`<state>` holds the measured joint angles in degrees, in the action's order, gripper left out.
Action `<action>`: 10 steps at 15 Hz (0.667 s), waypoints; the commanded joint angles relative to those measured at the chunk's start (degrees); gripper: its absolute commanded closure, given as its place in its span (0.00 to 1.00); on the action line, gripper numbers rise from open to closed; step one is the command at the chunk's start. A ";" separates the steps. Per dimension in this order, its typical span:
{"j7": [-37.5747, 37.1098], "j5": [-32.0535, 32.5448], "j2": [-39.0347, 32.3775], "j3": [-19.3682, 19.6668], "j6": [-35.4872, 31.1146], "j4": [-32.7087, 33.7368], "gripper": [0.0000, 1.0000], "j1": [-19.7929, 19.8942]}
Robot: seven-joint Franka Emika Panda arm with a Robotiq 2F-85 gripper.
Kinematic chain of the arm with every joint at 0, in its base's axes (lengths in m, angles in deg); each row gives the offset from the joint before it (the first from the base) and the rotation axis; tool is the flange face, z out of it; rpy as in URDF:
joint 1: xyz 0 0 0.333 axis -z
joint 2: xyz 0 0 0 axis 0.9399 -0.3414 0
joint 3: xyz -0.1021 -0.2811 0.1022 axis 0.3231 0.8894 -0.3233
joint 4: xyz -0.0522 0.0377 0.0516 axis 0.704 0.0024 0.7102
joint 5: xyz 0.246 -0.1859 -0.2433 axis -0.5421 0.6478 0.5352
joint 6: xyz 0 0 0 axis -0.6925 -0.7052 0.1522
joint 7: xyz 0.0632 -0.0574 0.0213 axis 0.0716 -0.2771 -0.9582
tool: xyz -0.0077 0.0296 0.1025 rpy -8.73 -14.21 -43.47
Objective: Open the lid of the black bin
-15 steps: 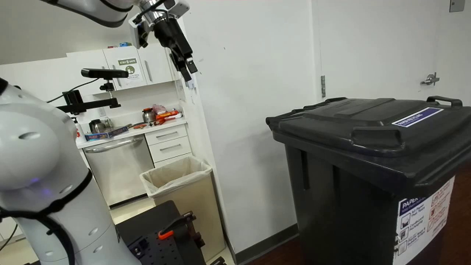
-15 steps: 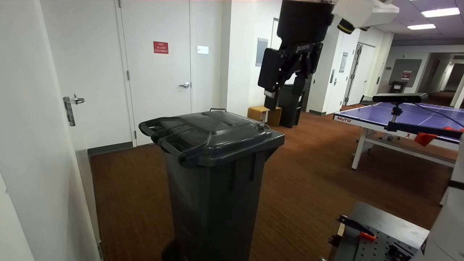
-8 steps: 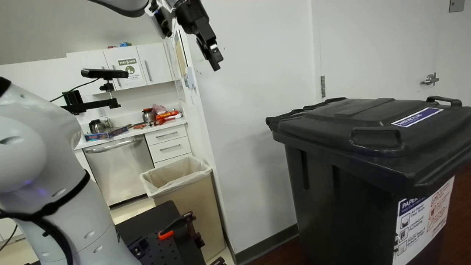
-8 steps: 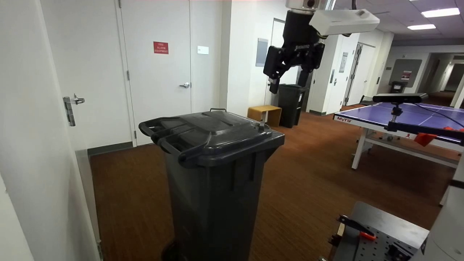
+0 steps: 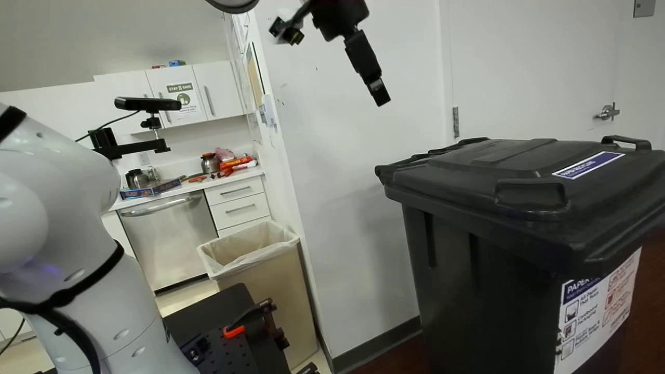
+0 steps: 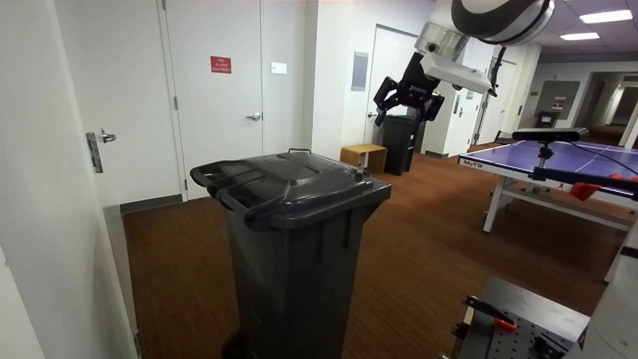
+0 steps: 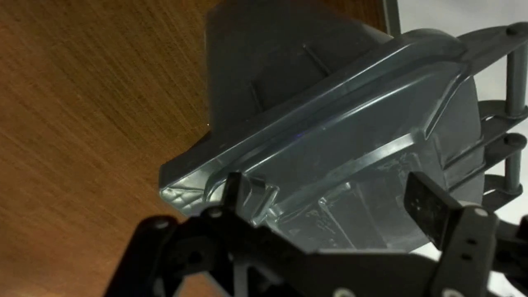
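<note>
The black bin (image 5: pixel 499 296) stands upright on the floor in both exterior views (image 6: pixel 299 279), with a white sticker on its front. Its lid (image 5: pixel 467 166) lies flat and shut on top, with a blue-white label and small raised handles at the edges; hinge lugs show in an exterior view (image 6: pixel 299 174). My gripper (image 6: pixel 400 118) is open and empty, in the air above the level of the lid and apart from it. It also shows high up in an exterior view (image 5: pixel 381 97). In the wrist view the open fingers (image 7: pixel 324 183) frame the lid (image 7: pixel 350 119) below.
A white wall (image 5: pixel 353 156) stands behind the bin. A beige open-topped bin (image 5: pixel 275 285) is beside the robot's mount table (image 5: pixel 228 343). A ping-pong table (image 6: pixel 558 159) and a wooden stool (image 6: pixel 361 149) stand farther off. A camera on a bracket (image 5: pixel 148 104) is near the arm.
The arm has swung out: my gripper moved right in an exterior view, toward the bin's side, and tilted and shrank in the other exterior view. It stays open. The bin and lid have not moved.
</note>
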<state>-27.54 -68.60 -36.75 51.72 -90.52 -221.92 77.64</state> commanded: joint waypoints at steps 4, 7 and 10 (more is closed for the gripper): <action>5.98 -5.79 -3.66 5.17 -2.72 -1.37 0.00 3.74; 5.98 -5.73 -5.06 5.53 -2.74 -1.27 0.00 4.26; 8.08 -8.07 -6.09 6.96 -2.97 -0.75 0.00 2.99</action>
<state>-22.37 -73.25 -41.68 58.13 -93.50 -223.29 80.43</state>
